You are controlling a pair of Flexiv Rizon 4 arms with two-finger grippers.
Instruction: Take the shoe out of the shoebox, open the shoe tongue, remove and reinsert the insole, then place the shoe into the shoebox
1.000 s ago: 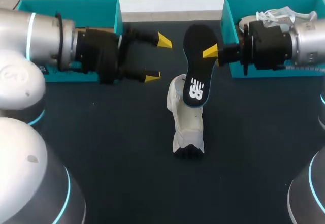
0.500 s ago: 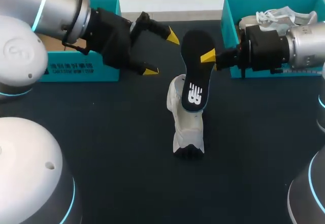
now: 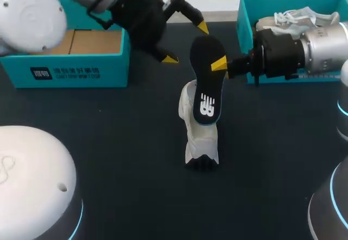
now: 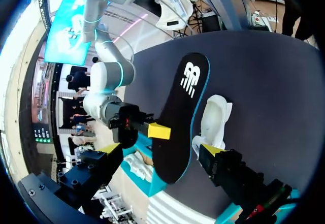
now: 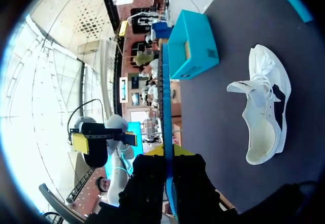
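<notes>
Head view: our right tool (image 3: 220, 66) is closed on the black insole (image 3: 206, 82), pinching its edge near the upper end and holding it upright above the dark worktop (image 3: 109, 142). The white shoe (image 3: 200, 136) lies on the worktop between the two boxes, and the insole's lower end overlaps its collar; we cannot tell whether they touch. Our left tool (image 3: 186, 43) hangs spread wide and empty just beside the insole's top. One teal shoebox (image 3: 81, 71) sits at our left; another shoebox (image 3: 247, 44) at our right holds a second shoe (image 3: 293, 19). Right wrist view shows the insole (image 5: 167, 132) edge-on between our fingers.
</notes>
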